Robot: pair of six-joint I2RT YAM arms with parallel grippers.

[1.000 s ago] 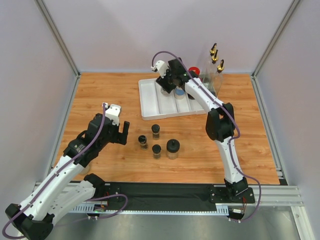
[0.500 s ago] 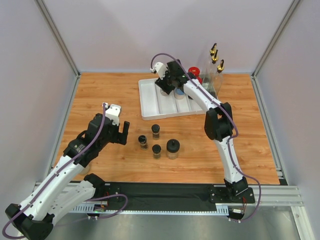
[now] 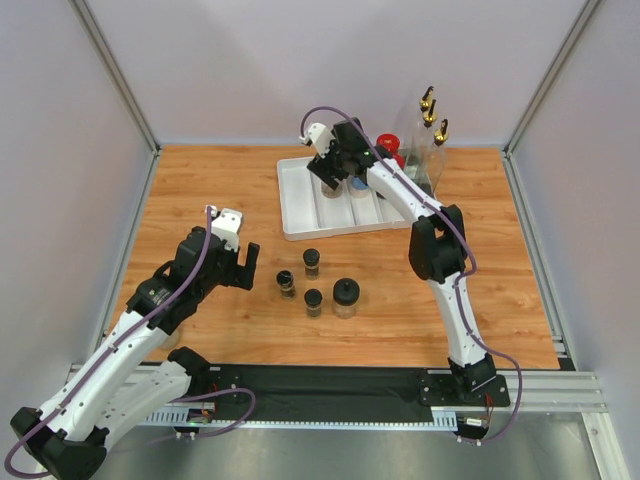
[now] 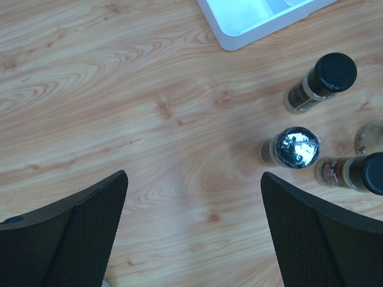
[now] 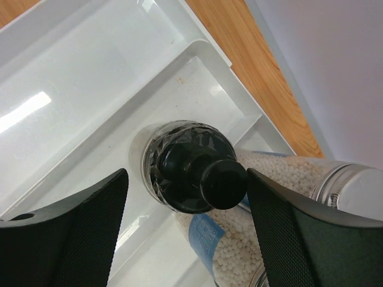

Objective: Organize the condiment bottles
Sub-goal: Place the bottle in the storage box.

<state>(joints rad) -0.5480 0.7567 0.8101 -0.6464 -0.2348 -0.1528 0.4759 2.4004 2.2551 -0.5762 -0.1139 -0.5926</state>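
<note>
**Left gripper** point(image 3: 243, 262): over the near-left part of the brown wooden worktop point(image 3: 200, 190). Fingers are spread wide and hold nothing.

**Small black-lidded glass jars** point(image 3: 311, 261): three, upright near the worktop's middle, just right of the left gripper.

**Medium clear jar with black knob lid** point(image 3: 345, 297): upright, just right of those three.

**White divided plastic tray** point(image 3: 300, 205): toward the far edge, right of centre.

**Right gripper** point(image 3: 333, 172): over the tray's far end. Its fingers are spread either side of a black faceted-lidded jar point(image 5: 179, 161) standing in a tray compartment, and the pads are clear of it.

**Grey-lidded clear jar of white granules** point(image 5: 350, 185): just beside that jar.

**Red-capped jars** point(image 3: 388, 144) and **tall clear gold-spouted bottles** point(image 3: 432, 150): upright behind the tray, toward the far-right corner.
</note>
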